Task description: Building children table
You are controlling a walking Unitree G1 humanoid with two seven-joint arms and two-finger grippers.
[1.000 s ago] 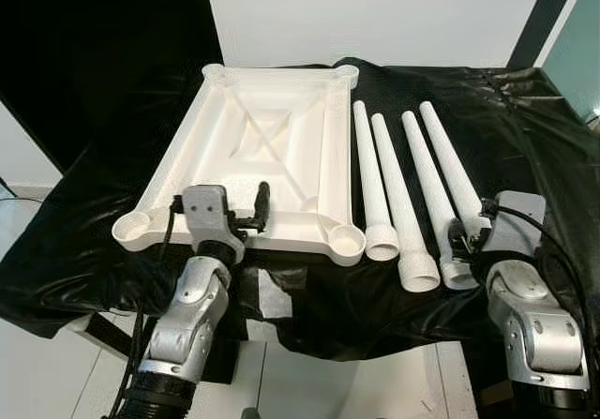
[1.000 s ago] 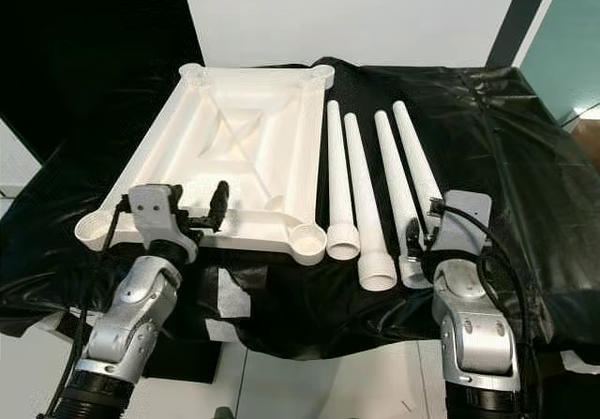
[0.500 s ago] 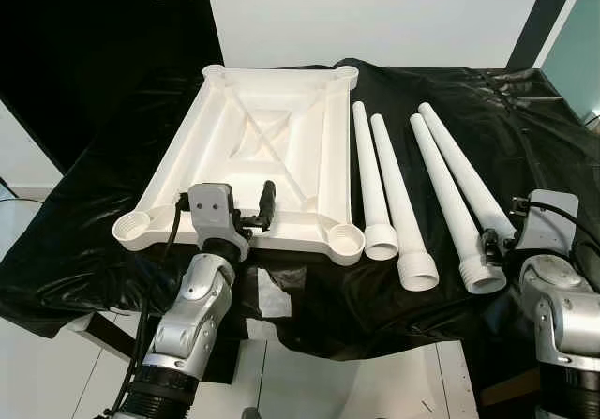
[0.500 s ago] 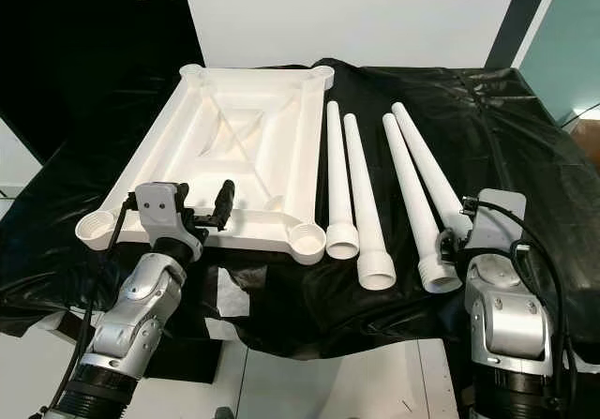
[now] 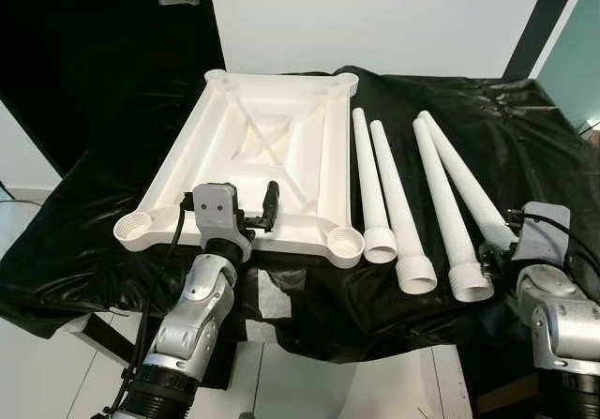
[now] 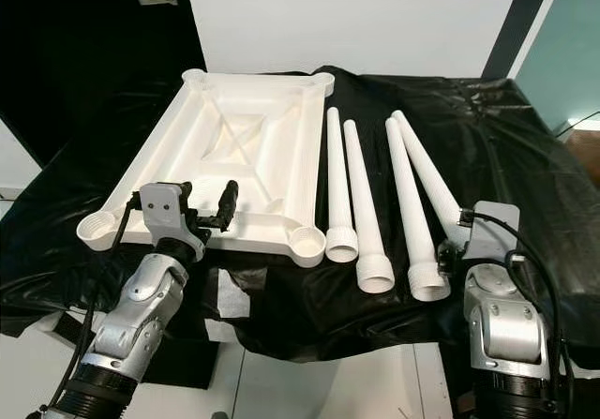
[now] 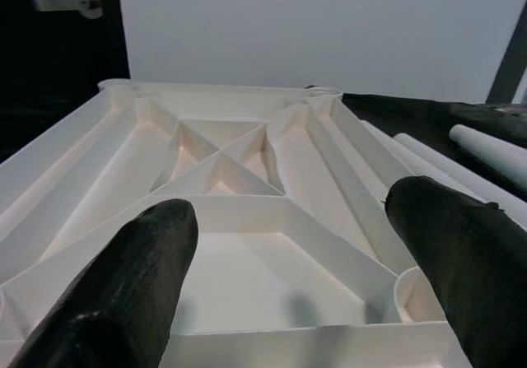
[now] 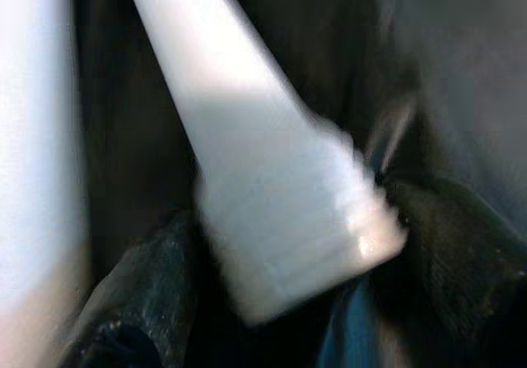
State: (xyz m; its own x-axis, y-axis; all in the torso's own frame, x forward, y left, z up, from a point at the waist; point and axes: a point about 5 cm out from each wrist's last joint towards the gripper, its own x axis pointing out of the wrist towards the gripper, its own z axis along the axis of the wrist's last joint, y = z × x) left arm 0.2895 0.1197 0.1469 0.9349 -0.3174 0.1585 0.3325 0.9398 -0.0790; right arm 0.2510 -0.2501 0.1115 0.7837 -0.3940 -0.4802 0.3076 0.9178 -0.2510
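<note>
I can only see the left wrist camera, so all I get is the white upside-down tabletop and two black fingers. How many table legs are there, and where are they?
Observer: Four white table legs lie side by side on the black cloth, to the robot's right of the tabletop.
Operator: Is the other arm doing anything?
Observer: The right gripper is at the wide end of the rightmost leg.
Operator: Is any leg screwed in yet?
Observer: No. Even the near left corner socket, past the edge of your view, is empty.
</note>
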